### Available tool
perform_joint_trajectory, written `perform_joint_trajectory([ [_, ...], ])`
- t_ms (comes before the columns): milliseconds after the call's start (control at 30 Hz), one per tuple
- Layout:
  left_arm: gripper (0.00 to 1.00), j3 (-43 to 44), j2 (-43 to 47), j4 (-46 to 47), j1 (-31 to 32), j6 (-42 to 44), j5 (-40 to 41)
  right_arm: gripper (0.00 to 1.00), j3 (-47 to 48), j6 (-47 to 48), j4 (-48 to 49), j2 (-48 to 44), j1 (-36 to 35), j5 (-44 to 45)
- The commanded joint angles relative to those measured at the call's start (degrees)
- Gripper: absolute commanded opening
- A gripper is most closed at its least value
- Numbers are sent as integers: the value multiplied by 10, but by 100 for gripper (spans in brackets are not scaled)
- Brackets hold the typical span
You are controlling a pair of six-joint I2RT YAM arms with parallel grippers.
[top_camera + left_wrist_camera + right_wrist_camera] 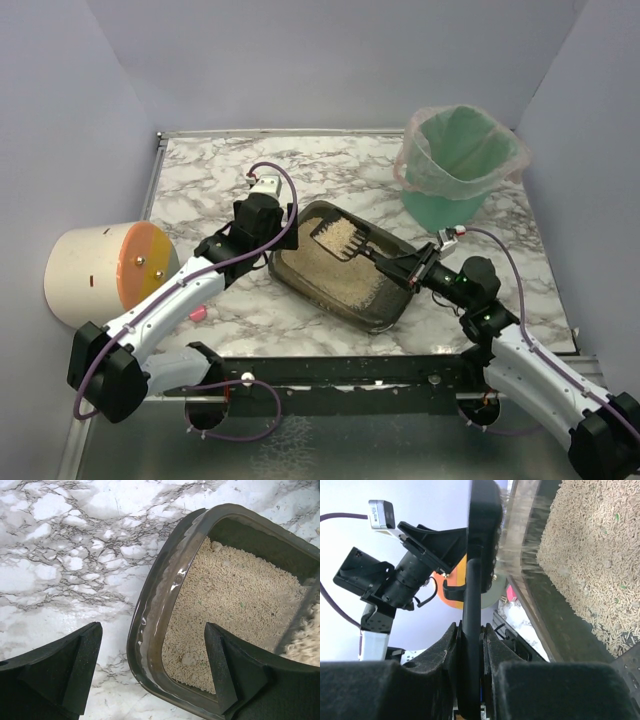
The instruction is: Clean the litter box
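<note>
The litter box (385,312), a shallow dark tray of beige litter, lies slantwise at the table's middle. My right gripper (412,270) is shut on the handle of a black slotted scoop (372,256). The scoop's head is raised over the tray's far end and carries a heap of litter. In the right wrist view the handle (472,605) runs straight up from between the closed fingers, with the tray wall (530,575) to its right. My left gripper (152,667) is open and hovers in the air by the tray's left end, well above the table.
A green bucket lined with a clear bag (458,165) stands at the back right, beyond the tray. A pale cylinder with an orange face (105,270) lies at the table's left edge, with a small pink thing (198,314) near it. A metal rail (340,372) runs along the near edge.
</note>
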State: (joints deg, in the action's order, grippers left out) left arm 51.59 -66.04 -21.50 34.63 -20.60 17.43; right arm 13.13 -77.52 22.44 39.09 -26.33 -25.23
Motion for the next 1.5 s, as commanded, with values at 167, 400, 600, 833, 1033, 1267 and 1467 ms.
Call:
perform_joint_trajectory([
  [167, 90, -6, 11, 5, 3, -4, 5, 1, 18, 28, -53, -39, -20, 68],
  [400, 90, -5, 13, 6, 3, -3, 6, 1, 22, 26, -42, -42, -27, 77],
  [600, 90, -4, 10, 7, 3, -2, 2, 1, 6, 4, -16, -28, -31, 60],
  [833, 90, -6, 10, 9, 3, -2, 4, 1, -14, -34, 92, 13, -36, 25],
  [1033, 90, -5, 9, 8, 3, -2, 1, 1, -5, -3, 61, 16, -15, 10],
  [1267, 90, -5, 7, 8, 3, -1, 1, 1, 4, -15, 106, 46, -13, -19],
  [1467, 90, -6, 7, 6, 3, -1, 3, 1, 39, 24, 49, 33, -8, 5],
])
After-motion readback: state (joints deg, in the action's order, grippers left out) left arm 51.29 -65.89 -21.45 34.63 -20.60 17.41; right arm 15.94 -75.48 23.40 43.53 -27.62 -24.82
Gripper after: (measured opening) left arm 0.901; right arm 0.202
